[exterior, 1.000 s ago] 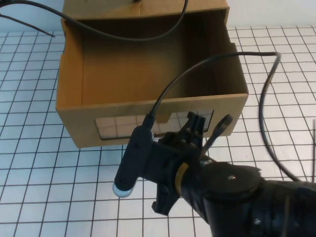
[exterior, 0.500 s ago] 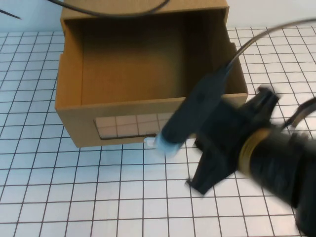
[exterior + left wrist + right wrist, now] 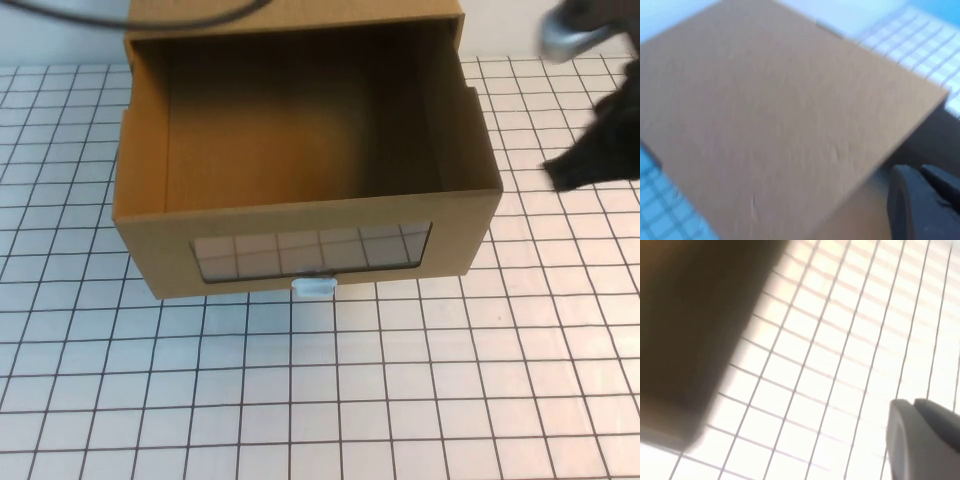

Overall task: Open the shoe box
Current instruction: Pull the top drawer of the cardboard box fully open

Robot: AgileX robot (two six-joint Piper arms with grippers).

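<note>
The right arm has swung from in front of the shoe box (image 3: 300, 240) to the upper right of the high view; its right hand (image 3: 914, 410) is clenched on nothing, well apart from the box. The box sits upper centre on the worktop (image 3: 300, 400), drawer out. It looks like light, dentable card, best pulled by the pale tab (image 3: 313, 287). The left hand (image 3: 920, 172) hangs near the box's top panel; I cannot tell its state

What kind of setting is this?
Probably a robot test bench: gridded tabletop, open cardboard shoe box, right end effector shut, right of the box, left end effector above the box.
</note>
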